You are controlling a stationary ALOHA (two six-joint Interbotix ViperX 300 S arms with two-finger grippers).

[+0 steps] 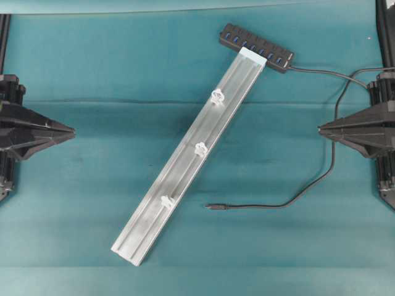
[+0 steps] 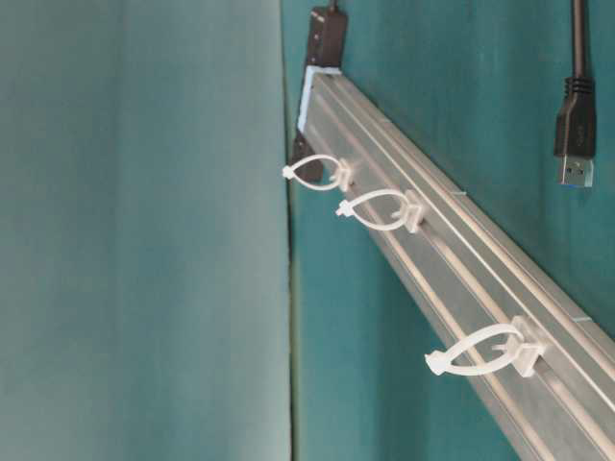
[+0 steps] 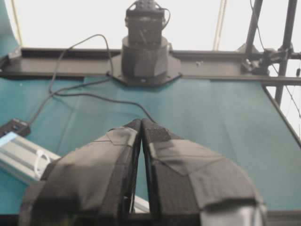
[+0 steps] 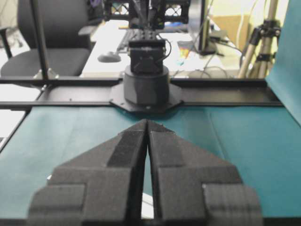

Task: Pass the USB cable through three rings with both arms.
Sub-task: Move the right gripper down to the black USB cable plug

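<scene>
Both grippers closed and empty: left gripper (image 1: 73,130), right gripper (image 1: 320,129); USB cable (image 1: 308,188) plug lies right of the rail (image 1: 185,166). Right should grab just behind the plug; aim it square at the nearest of the three rings (image 1: 166,201).

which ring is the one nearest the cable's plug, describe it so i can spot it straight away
Find the long silver rail lying diagonally across the teal cloth, with the black hub at its upper end. Three white rings sit along it; take the ring farthest from the hub, nearest the rail's free lower end. The cable's plug lies just right of it.
</scene>
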